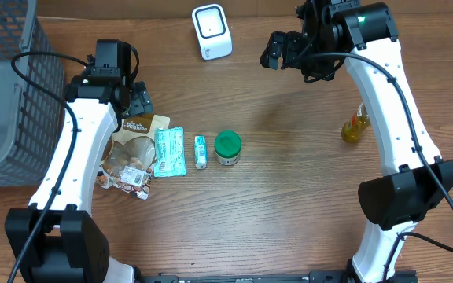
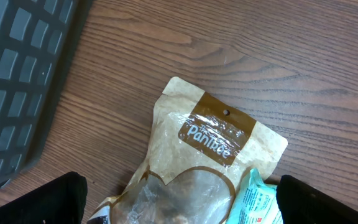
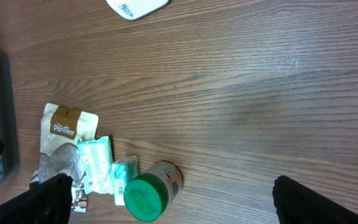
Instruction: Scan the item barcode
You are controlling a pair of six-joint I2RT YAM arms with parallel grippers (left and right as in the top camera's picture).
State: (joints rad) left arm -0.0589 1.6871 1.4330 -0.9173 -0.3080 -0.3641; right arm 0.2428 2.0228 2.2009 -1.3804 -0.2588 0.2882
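Four items lie in a row, centre-left of the overhead view: snack pouch (image 1: 136, 148), teal packet (image 1: 169, 152), small tube (image 1: 200, 151), green-lidded jar (image 1: 227, 147). The left gripper (image 1: 138, 101) hangs over the snack pouch's top edge, jaws spread wide, empty. Judging by that, pickup is not yet begun; next it must drop and pinch the pouch. The scanner (image 1: 212, 31) stands top centre; the right gripper (image 1: 281, 51), upper right, gapes empty.

white barcode scanner (image 1: 211, 31) upright, well apart from green-lidded jar (image 1: 227, 147)

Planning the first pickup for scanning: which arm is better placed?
Left. The left gripper, open, hovers over the brown snack bag; the right gripper, also open, sits near the white scanner, farther from the bag.
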